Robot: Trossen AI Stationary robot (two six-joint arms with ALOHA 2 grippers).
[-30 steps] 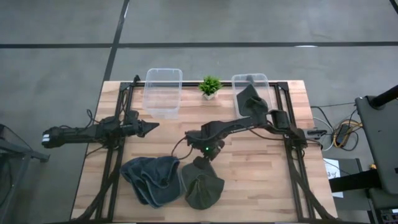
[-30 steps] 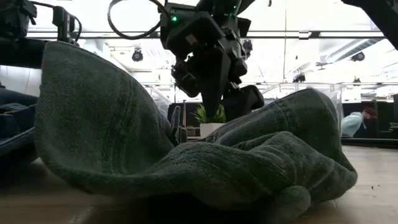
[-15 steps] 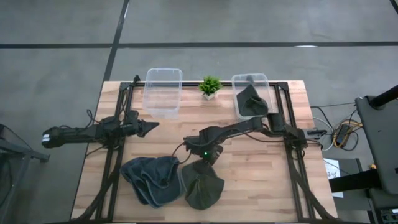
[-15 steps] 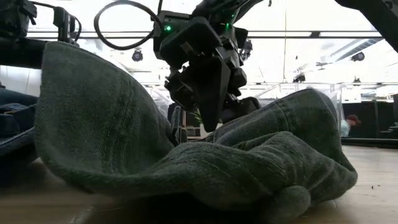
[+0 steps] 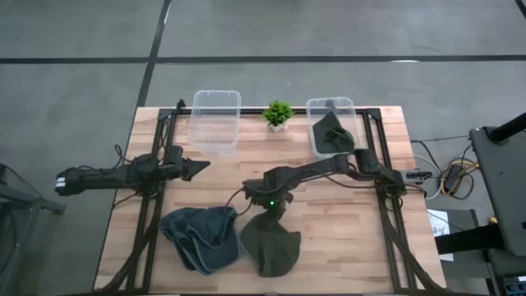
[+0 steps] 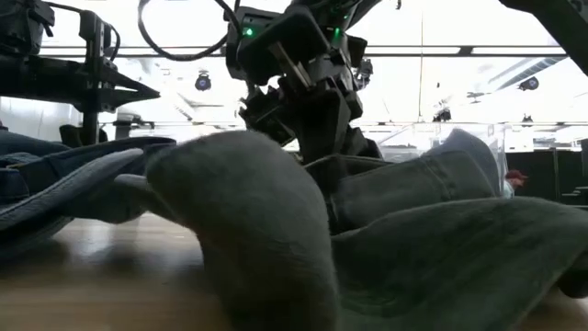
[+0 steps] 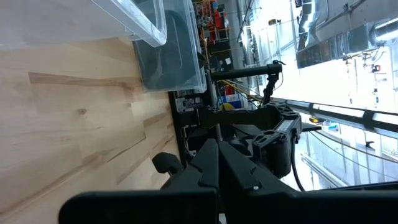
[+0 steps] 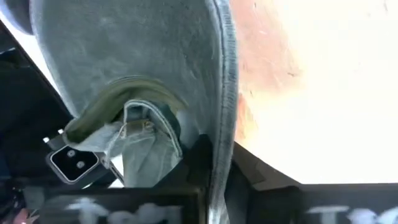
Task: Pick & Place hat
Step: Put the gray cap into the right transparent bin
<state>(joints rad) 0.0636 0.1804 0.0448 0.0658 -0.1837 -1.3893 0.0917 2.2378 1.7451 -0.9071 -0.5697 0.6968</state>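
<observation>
Olive-green hat (image 5: 269, 247) is being gripped at its top edge by the right claw (image 5: 275, 212); lifting toward the right bin (image 5: 331, 106) seems needed next.

**My two arms at the table**

My right arm stretches from its base at the table's right side across to the middle, wrist bent down near the front edge. My right gripper (image 5: 273, 215) points downward, its fingers (image 6: 322, 138) clamped together on cloth. My left arm lies low along the left side, my left gripper (image 5: 200, 167) closed and pointing toward the centre.
</observation>
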